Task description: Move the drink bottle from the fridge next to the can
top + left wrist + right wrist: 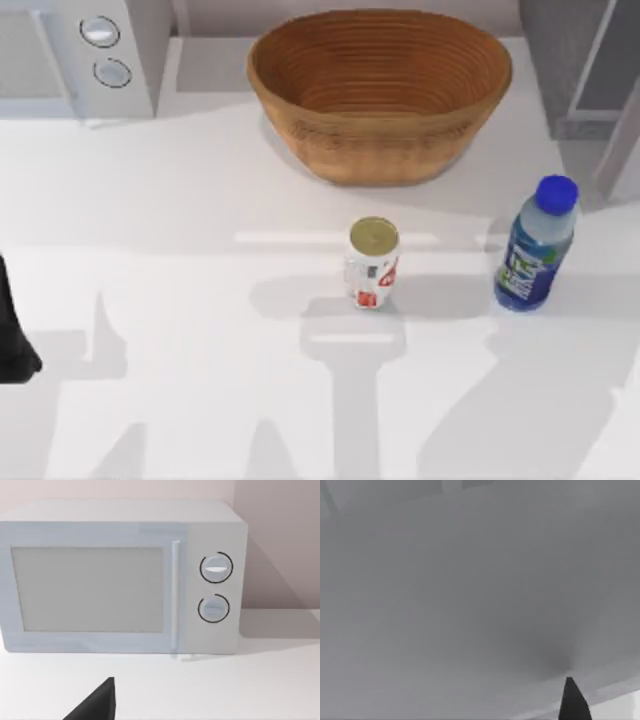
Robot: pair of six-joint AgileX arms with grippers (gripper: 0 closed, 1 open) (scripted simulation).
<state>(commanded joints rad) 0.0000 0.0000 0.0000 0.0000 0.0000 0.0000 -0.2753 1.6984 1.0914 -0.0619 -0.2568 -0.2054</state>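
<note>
The small clear plastic drink bottle [537,245] with blue cap and blue label stands upright on the white worktop [200,300], right of the small white can [372,264] with red markings and apart from it. The grey box-shaped fridge [580,70] sits behind it. Left tool [15,340] sits at the left edge; I cannot tell either tool's state.

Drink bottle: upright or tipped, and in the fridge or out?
Upright and out: the drink bottle stands cap-up on the table, right of the can, apart.
</note>
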